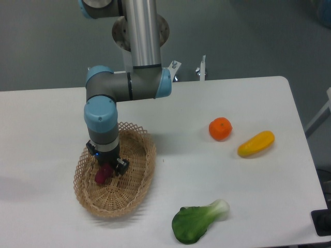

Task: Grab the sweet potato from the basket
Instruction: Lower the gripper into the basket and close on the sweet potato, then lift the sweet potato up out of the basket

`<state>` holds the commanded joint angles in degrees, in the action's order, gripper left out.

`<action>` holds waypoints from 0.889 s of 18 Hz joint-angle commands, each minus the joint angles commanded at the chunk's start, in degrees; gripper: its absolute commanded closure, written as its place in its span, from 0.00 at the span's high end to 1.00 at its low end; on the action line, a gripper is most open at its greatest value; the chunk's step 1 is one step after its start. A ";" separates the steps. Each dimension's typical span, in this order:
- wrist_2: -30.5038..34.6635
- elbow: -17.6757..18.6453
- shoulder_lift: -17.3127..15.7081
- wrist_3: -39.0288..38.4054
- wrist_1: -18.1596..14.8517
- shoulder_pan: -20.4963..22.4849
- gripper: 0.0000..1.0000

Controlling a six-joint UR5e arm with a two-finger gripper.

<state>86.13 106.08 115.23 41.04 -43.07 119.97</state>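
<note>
The sweet potato [103,174] is a small magenta tuber lying in the left middle of the oval tan wicker basket [135,188], which sits at the table's front left. My gripper [107,163] points straight down into the basket, right over the upper end of the sweet potato. Its two dark fingers stand on either side of the tuber with a gap between them, so the gripper looks open. The wrist and fingers hide the sweet potato's far end.
An orange [220,128] and a yellow-orange oblong vegetable [256,143] lie on the right half of the white table [196,108]. A green bok choy [198,221] lies near the front edge. The arm's base mount [140,31] stands behind the table.
</note>
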 joint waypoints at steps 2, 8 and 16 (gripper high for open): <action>0.00 -0.18 -0.18 0.09 0.09 0.00 0.30; 0.70 -1.23 -0.53 0.53 0.00 0.00 0.18; 0.70 -7.89 -2.99 1.23 -0.87 3.33 0.18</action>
<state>86.84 98.19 112.24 42.27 -43.94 123.30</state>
